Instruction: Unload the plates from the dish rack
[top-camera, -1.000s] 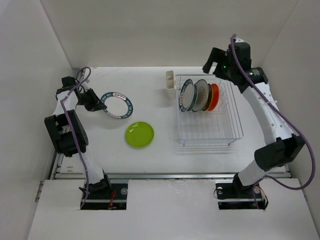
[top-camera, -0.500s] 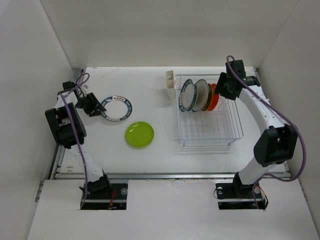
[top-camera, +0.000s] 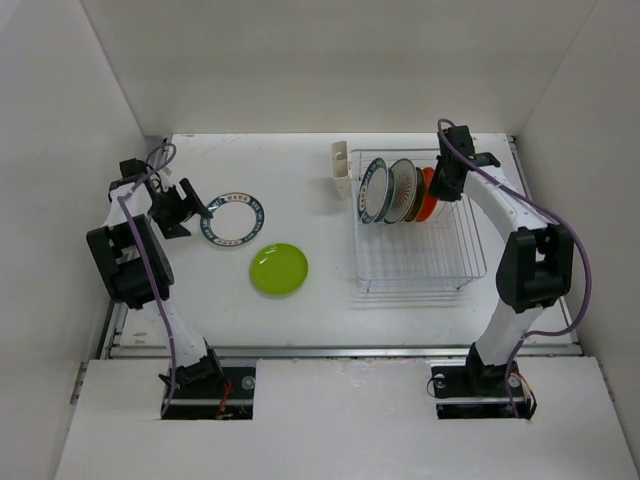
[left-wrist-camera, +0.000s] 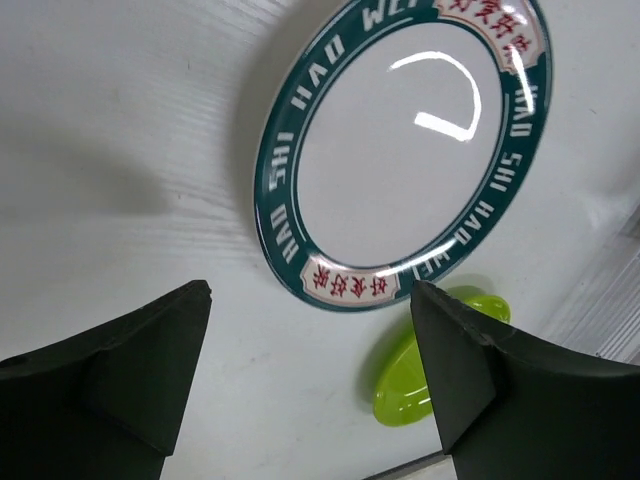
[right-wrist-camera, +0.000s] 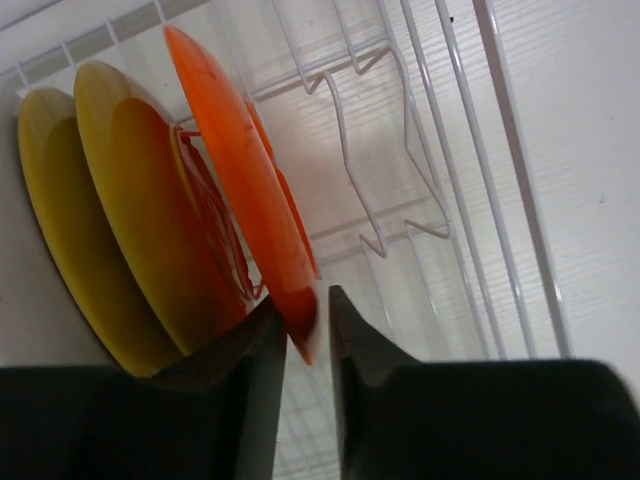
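Right gripper (right-wrist-camera: 307, 325): you see its two dark fingers (right-wrist-camera: 250, 400) drawn in on the lower rim of the orange plate (right-wrist-camera: 230, 160), one on each face, pinching it. This plate stands on edge in the rack (right-wrist-camera: 440, 150), the last of the row. Just beside it, two yellow-backed plates (right-wrist-camera: 120, 230) stand in the next slots, leaning the same way. From above, you find a fourth, teal-green plate (top-camera: 373, 190) at the row's left end, all four in the rack's far half. A cream cup (top-camera: 341, 168) hangs at the rack's far left corner.

Left gripper (left-wrist-camera: 310, 295): you see its fingers (left-wrist-camera: 150, 350) spread wide and holding nothing, over bare table (top-camera: 300, 170). The teal-rimmed plate (left-wrist-camera: 400, 150) lies flat on the table just beyond the fingertips, apart from both. Its white centre is ringed with lettering. A green plate (top-camera: 279, 269) lies flat near it, towards the arm bases, not touching it. Both plates are well left of the rack.
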